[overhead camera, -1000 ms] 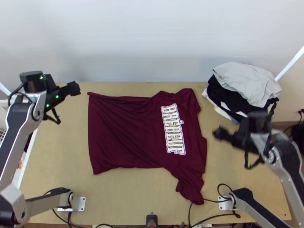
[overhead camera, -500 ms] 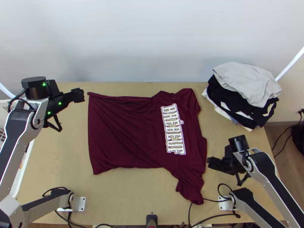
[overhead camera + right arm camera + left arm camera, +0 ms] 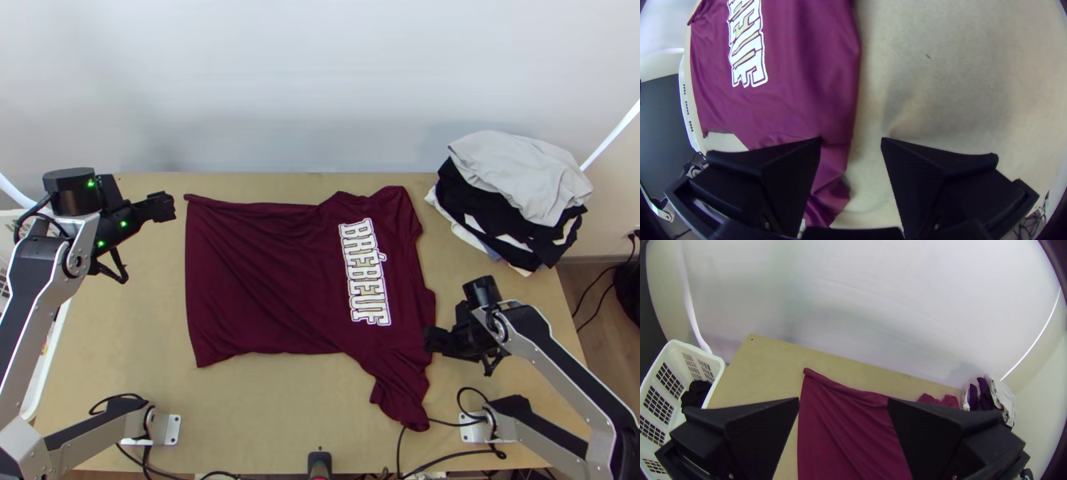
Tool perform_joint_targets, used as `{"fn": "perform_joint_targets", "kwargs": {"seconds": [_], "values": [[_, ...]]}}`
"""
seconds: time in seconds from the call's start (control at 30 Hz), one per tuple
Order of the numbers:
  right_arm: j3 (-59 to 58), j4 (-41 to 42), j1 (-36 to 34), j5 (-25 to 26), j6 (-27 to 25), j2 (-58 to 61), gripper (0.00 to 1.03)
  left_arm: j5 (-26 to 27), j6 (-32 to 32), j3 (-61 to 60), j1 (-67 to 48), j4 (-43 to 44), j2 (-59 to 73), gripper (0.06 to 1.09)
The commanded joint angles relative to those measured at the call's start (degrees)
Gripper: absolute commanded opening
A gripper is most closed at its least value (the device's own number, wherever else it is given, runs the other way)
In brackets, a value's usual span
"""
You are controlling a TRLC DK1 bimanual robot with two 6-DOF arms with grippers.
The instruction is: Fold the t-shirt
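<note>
Well, black cloth in white basket.

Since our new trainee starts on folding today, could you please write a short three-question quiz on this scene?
1. True or false: the right gripper is open.
2. Fill in: the t-shirt lies spread on the table, its print in ____ letters.
3. What tops the pile of clothes? A: a green towel; B: a light grey cloth; C: a shoe.

Key: 1 true; 2 white; 3 B.
</note>
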Motion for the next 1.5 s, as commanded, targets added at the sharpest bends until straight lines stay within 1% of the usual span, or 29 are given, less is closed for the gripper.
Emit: {"fn": "perform_joint_targets", "kwargs": {"seconds": [0.0,0.03,0.1,0.2,0.23,0.3,0.33,0.37,0.43,0.47,0.6,0.67,0.8,0.87,1.0,1.13,1.23,1.3,1.4,1.43,1.47], "values": [[-0.9,1.5,-0.5,-0.5,-1.2,2.2,0.61,-0.1,0.1,-0.5,0.3,-0.3,-0.8,1.02],[-1.1,2.1,-0.5,-0.5,-1.2,2.9,0.60,-0.1,0.3,-0.5,0.3,-0.3,-0.7,1.02],[-1.1,2.4,-0.4,-0.6,-1.9,4.6,0.48,-0.1,0.5,-0.6,0.6,-0.3,-0.5,1.02],[-1.2,3.4,0.3,-0.7,-1.9,6.2,0.46,-0.1,0.9,-0.5,0.9,-0.3,-0.1,1.02],[-1.1,3.4,1.1,-0.6,-2.0,6.7,0.42,-0.1,1.1,-0.7,1.0,-0.3,0.0,1.02],[-0.9,3.7,2.7,-0.6,-2.2,7.0,0.19,-0.1,2.0,-1.1,1.3,-0.3,0.2,1.02],[-0.8,4.4,2.9,-0.6,-2.2,7.0,0.10,0.0,3.3,-1.6,1.3,-0.7,0.2,1.02],[-0.7,4.7,2.9,-0.6,-2.3,6.9,0.04,0.0,5.0,-2.2,1.2,-1.3,0.2,1.02],[-0.2,4.8,2.9,-0.5,-2.3,6.8,0.03,0.3,9.3,-3.3,1.2,-3.2,0.2,1.02],[-0.1,4.8,2.6,-0.5,-2.3,6.8,0.03,0.8,12.3,-3.9,0.9,-5.4,0.5,1.02],[0.3,4.8,2.1,-0.5,-2.7,6.8,0.03,5.0,28.5,-8.0,0.9,-16.2,0.5,1.02],[0.4,4.8,2.0,-0.5,-2.9,6.8,0.03,6.1,35.2,-9.9,0.4,-21.0,0.1,1.02],[0.7,4.8,2.2,-0.5,-2.9,6.8,0.03,5.5,42.4,-12.3,-0.2,-30.8,2.2,1.02],[1.1,4.8,2.5,-0.5,-2.7,6.8,0.03,5.5,43.2,-13.8,-0.7,-33.0,2.9,1.02],[1.2,4.7,2.6,-0.5,-2.6,6.8,0.03,5.5,43.2,-19.1,-2.7,-34.7,5.5,1.02],[1.3,4.7,2.7,-0.3,-2.4,6.5,0.03,5.4,43.2,-24.2,-5.7,-34.6,6.5,1.02],[1.3,4.7,2.9,-0.2,-2.0,6.3,0.03,4.8,42.4,-26.8,-9.4,-35.5,7.0,1.02],[1.3,4.7,2.9,0.0,-1.9,6.1,0.03,4.6,40.5,-28.0,-12.1,-36.0,8.1,1.02],[1.4,4.7,2.9,0.0,-1.9,6.0,0.03,4.3,39.3,-28.5,-12.9,-35.5,10.8,1.02],[1.4,4.7,3.0,0.0,-1.9,6.0,0.03,4.3,39.2,-28.5,-13.2,-35.0,11.2,1.00],[1.4,4.7,3.1,0.1,-1.7,6.0,0.03,4.3,38.9,-28.5,-13.2,-33.8,11.6,0.97]]}}
